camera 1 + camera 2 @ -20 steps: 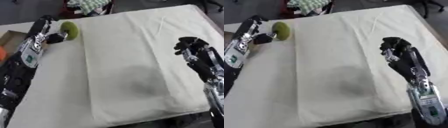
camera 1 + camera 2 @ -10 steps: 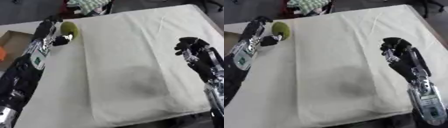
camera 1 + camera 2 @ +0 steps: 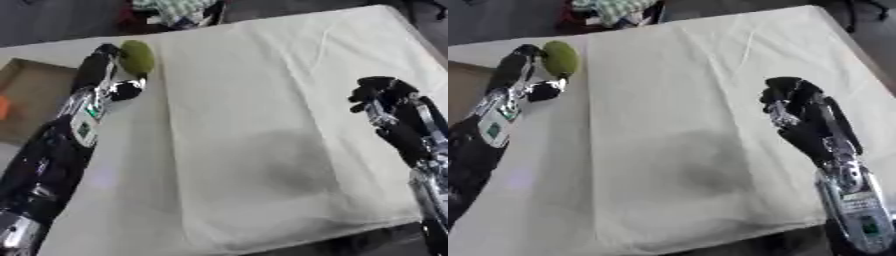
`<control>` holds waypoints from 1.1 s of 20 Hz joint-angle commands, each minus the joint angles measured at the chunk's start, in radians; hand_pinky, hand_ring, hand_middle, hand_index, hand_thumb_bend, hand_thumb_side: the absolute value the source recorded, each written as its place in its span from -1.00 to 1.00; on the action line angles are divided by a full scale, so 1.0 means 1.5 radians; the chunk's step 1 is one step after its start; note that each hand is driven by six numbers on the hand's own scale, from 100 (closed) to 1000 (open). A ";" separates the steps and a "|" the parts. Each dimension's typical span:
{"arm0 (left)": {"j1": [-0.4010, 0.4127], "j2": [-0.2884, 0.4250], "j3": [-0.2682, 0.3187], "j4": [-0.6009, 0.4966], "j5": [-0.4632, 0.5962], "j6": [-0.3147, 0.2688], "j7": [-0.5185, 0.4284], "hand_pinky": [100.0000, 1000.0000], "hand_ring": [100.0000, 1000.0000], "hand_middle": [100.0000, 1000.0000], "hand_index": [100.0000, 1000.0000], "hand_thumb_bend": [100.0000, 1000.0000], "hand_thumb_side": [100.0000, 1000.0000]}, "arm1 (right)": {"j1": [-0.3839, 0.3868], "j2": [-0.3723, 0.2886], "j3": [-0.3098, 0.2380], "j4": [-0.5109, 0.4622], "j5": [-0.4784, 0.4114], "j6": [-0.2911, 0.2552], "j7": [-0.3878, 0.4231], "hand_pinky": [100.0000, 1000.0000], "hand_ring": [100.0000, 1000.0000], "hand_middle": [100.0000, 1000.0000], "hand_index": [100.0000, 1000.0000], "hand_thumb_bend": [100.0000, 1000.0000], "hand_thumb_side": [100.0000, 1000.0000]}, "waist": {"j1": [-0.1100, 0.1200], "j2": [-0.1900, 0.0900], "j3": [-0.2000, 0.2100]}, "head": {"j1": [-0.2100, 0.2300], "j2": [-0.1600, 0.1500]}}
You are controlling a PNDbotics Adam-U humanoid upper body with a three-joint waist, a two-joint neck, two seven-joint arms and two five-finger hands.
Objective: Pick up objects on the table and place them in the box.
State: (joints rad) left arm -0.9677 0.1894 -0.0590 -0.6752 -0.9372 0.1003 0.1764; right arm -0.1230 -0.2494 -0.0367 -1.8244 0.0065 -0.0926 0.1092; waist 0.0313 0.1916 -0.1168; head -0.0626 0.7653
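A round green fruit (image 3: 137,57) sits at the far left of the white cloth (image 3: 262,100), just beyond its left fold. My left hand (image 3: 98,67) is at the fruit: its fingers lie against the fruit's left side and the thumb curls under its near side. A brown box (image 3: 35,100) stands at the table's left edge, left of that arm, with something orange (image 3: 3,107) at its left rim. My right hand (image 3: 798,107) hovers over the right part of the cloth with curled fingers, holding nothing.
A bundle of green and white fabric (image 3: 179,9) lies beyond the table's far edge. The cloth has a dark smudge (image 3: 289,160) near its middle. The table's near edge runs along the bottom right.
My left forearm has swung in to the right, with its hand staying at the green fruit. The fruit and my right hand have hardly moved.
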 commanded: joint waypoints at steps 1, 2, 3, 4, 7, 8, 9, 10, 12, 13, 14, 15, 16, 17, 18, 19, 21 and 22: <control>-0.010 0.004 0.008 -0.009 -0.005 0.004 0.021 0.13 0.48 0.54 0.43 -0.74 -0.63 | -0.007 -0.004 -0.002 -0.007 -0.003 -0.001 0.000 0.12 0.23 0.09 0.38 -1.00 -0.26 | -0.002 -0.008 -0.001 | 0.002 0.003; -0.009 0.004 0.009 -0.010 -0.004 0.007 0.032 0.11 0.46 0.50 0.38 -0.79 -0.69 | -0.007 -0.005 -0.001 -0.007 -0.003 -0.001 0.000 0.12 0.23 0.09 0.38 -1.00 -0.26 | -0.002 -0.008 -0.001 | 0.002 0.003; -0.009 0.004 0.010 -0.010 -0.004 0.010 0.043 0.09 0.43 0.47 0.34 -0.84 -0.76 | -0.007 -0.005 -0.001 -0.007 -0.003 -0.001 0.000 0.12 0.23 0.09 0.38 -1.00 -0.25 | -0.002 -0.008 -0.001 | 0.002 0.003; -0.009 0.004 0.011 -0.009 -0.004 0.013 0.053 0.06 0.40 0.45 0.32 -0.88 -0.80 | -0.007 -0.004 -0.001 -0.007 -0.003 -0.001 0.000 0.12 0.23 0.09 0.38 -1.00 -0.25 | -0.002 -0.008 -0.001 | 0.002 0.003; -0.008 0.002 0.011 -0.009 0.003 0.019 0.077 0.02 0.35 0.37 0.21 -1.00 -0.85 | -0.007 -0.004 -0.001 -0.007 -0.003 -0.001 -0.001 0.12 0.23 0.09 0.38 -1.00 -0.26 | -0.002 -0.009 -0.002 | 0.002 0.003; -0.007 0.002 0.011 -0.009 0.008 0.019 0.084 0.00 0.31 0.32 0.15 -1.00 -0.88 | -0.007 -0.004 -0.002 -0.007 -0.003 0.000 -0.001 0.12 0.22 0.09 0.38 -1.00 -0.26 | -0.002 -0.008 -0.002 | 0.002 0.003; -0.007 0.002 0.010 -0.010 0.013 0.019 0.089 -0.02 0.30 0.29 0.12 -1.00 -0.88 | -0.007 -0.004 -0.002 -0.007 -0.003 0.000 -0.001 0.12 0.22 0.09 0.38 -1.00 -0.26 | -0.002 -0.008 -0.002 | 0.002 0.003; -0.006 0.002 0.009 -0.010 0.018 0.019 0.094 -0.02 0.28 0.27 0.10 -1.00 -0.88 | -0.007 -0.004 -0.002 -0.007 -0.003 0.000 -0.001 0.12 0.22 0.09 0.38 -1.00 -0.25 | -0.002 -0.008 -0.002 | 0.002 0.003; -0.005 0.002 0.009 -0.009 0.025 0.020 0.102 -0.04 0.26 0.24 0.06 -1.00 -0.89 | -0.007 -0.004 -0.002 -0.007 -0.003 0.000 -0.001 0.12 0.22 0.09 0.38 -1.00 -0.26 | -0.002 -0.008 -0.002 | 0.002 0.003; -0.005 0.002 0.009 -0.008 0.028 0.020 0.104 -0.04 0.26 0.24 0.05 -1.00 -0.90 | -0.007 -0.004 -0.002 -0.007 -0.003 0.000 -0.001 0.12 0.22 0.09 0.38 -1.00 -0.26 | -0.002 -0.008 -0.003 | 0.002 0.003; -0.005 0.002 0.009 -0.008 0.031 0.020 0.107 -0.04 0.27 0.24 0.05 -1.00 -0.88 | -0.007 -0.004 -0.002 -0.007 -0.003 0.000 -0.001 0.12 0.22 0.09 0.38 -1.00 -0.26 | -0.001 -0.008 -0.003 | 0.002 0.003; -0.006 0.002 0.009 -0.008 0.035 0.019 0.109 -0.04 0.29 0.27 0.07 -1.00 -0.87 | -0.007 -0.004 -0.002 -0.007 -0.004 0.000 0.000 0.12 0.22 0.09 0.38 -1.00 -0.26 | -0.001 -0.008 -0.003 | 0.002 0.003; -0.006 0.002 0.009 -0.008 0.038 0.018 0.111 -0.03 0.33 0.30 0.12 -1.00 -0.84 | -0.007 -0.004 -0.002 -0.007 -0.004 0.000 0.000 0.12 0.22 0.09 0.38 -1.00 -0.26 | -0.001 -0.008 -0.003 | 0.002 0.003; -0.007 0.002 0.008 -0.010 0.042 0.017 0.114 -0.01 0.40 0.39 0.21 -0.99 -0.77 | -0.008 -0.004 -0.001 -0.007 -0.004 0.000 0.000 0.12 0.22 0.09 0.38 -1.00 -0.26 | -0.001 -0.008 -0.004 | 0.002 0.003; -0.007 0.002 0.008 -0.012 0.046 0.015 0.118 0.04 0.48 0.50 0.36 -0.76 -0.66 | -0.008 -0.004 -0.001 -0.007 -0.004 0.000 0.001 0.12 0.22 0.09 0.38 -1.00 -0.26 | -0.001 -0.008 -0.004 | 0.003 0.003; -0.009 0.004 0.008 -0.017 0.048 0.012 0.125 0.10 0.55 0.60 0.45 -0.56 -0.54 | -0.008 -0.004 -0.001 -0.007 -0.004 0.000 0.001 0.12 0.22 0.09 0.38 -1.00 -0.26 | -0.001 -0.007 -0.005 | 0.002 0.003; -0.015 0.007 0.008 -0.027 0.058 0.005 0.137 0.20 0.67 0.74 0.56 -0.28 -0.37 | -0.008 -0.004 -0.001 -0.007 -0.003 -0.001 0.002 0.12 0.22 0.09 0.38 -1.00 -0.26 | 0.000 -0.006 -0.007 | 0.003 0.003; -0.018 0.009 0.008 -0.030 0.061 0.004 0.141 0.25 0.71 0.80 0.60 -0.18 -0.30 | -0.008 -0.004 -0.001 -0.007 -0.003 -0.001 0.002 0.12 0.22 0.09 0.38 -1.00 -0.25 | 0.001 -0.005 -0.008 | 0.003 0.003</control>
State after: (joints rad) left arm -0.9638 0.1826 -0.0478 -0.6924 -0.8543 0.1103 0.3752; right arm -0.1239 -0.2489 -0.0364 -1.8238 0.0064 -0.0918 0.1097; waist 0.0351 0.1985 -0.1278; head -0.0620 0.7653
